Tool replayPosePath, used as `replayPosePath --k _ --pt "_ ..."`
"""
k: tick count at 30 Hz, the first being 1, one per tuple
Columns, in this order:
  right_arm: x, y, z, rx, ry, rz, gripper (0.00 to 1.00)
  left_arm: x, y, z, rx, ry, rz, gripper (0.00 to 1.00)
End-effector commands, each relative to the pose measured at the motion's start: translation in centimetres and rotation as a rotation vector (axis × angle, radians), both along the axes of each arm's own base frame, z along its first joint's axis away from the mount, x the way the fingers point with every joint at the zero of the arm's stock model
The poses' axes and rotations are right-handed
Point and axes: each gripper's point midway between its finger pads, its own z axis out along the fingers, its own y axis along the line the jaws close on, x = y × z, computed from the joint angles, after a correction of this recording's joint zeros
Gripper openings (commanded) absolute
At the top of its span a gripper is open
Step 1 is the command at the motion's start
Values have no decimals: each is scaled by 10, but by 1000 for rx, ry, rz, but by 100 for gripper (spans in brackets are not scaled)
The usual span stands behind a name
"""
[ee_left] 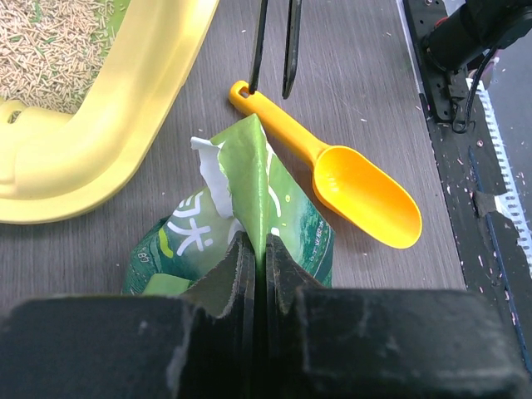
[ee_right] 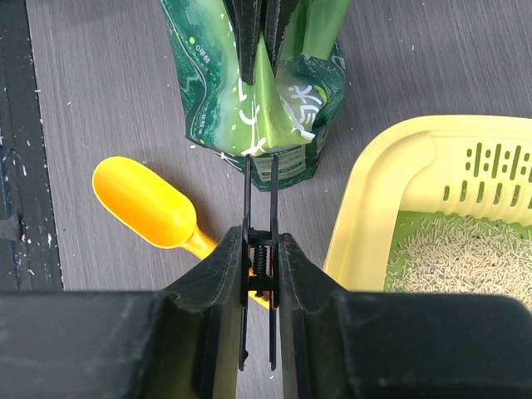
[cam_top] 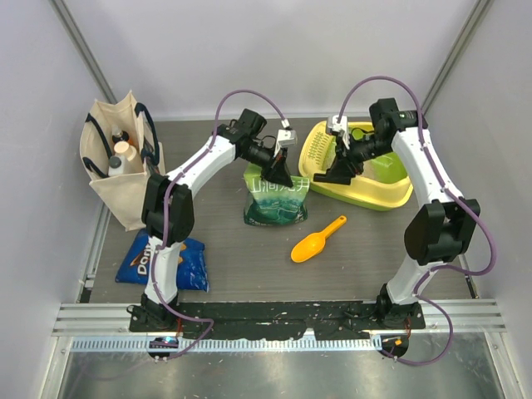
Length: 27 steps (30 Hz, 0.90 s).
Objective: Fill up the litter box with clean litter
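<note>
On the tabletop (cam_top: pixel 233 249), the left fingers (ee_left: pixel 224 287) pinch the top of a green pouch (cam_top: pixel 277 204); the right fingers (ee_right: pixel 220 287) clamp a thin black two-pronged tool (ee_right: pixel 259 191) pointed at it. Litter (ee_right: pixel 465 249) partly covers the litter box (cam_top: pixel 391 198) basin at far right; an orange scoop (cam_top: pixel 318 241) lies nearby.

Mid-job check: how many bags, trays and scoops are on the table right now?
Bags: 3 (green printed pouch, blue snack bag, beige canvas tote)
Trays: 1 (yellow-rimmed plastic litter box)
Scoops: 1 (orange plastic scoop)
Total: 5
</note>
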Motion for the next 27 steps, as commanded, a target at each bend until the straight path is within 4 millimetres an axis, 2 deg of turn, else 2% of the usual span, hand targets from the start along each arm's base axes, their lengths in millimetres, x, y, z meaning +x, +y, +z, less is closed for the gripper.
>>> replayPosePath --k 1,10,27 --pt "2 5 17 -15 -105 29 2 -6 -6 6 -32 -25 -42 5" --pt "15 16 14 -3 -139 4 2 -6 -5 5 -25 -34 -43 2" --pt "4 43 -5 -14 -99 100 2 -3 -6 4 -20 -36 -36 1"
